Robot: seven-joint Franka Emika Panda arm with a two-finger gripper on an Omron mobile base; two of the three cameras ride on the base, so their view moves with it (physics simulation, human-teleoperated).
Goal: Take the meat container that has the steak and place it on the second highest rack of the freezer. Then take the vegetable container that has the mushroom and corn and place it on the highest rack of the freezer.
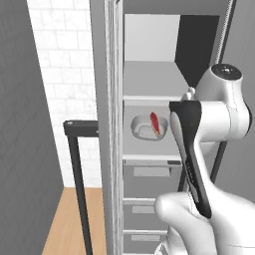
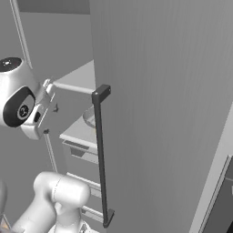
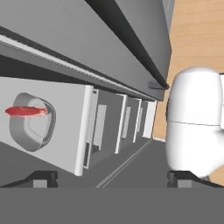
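In the left base view the freezer stands open, and the meat container (image 1: 145, 127), a pale oval tub, sits on the second rack from the top (image 1: 149, 149) with the red steak (image 1: 155, 122) propped in it. The rack above it (image 1: 149, 79) is bare. Below are drawer fronts (image 1: 152, 172). The white arm (image 1: 209, 124) rises in front of the shelves on the right, and a dark door handle (image 1: 79, 169) stands at the left, before the tiled wall (image 1: 62, 74).

In the right base view the grey freezer door (image 2: 159, 113) with its dark handle (image 2: 102, 154) covers most of the shelves; only an edge of the container (image 2: 89, 119) peeks out beside it.

In the hand view, rolled sideways, the container (image 3: 33, 127) with the steak (image 3: 24, 111) lies on its shelf at the left, well apart from the gripper (image 3: 111, 177). Its two tips stand wide apart, holding nothing. The wooden floor (image 3: 197, 39) shows at upper right.
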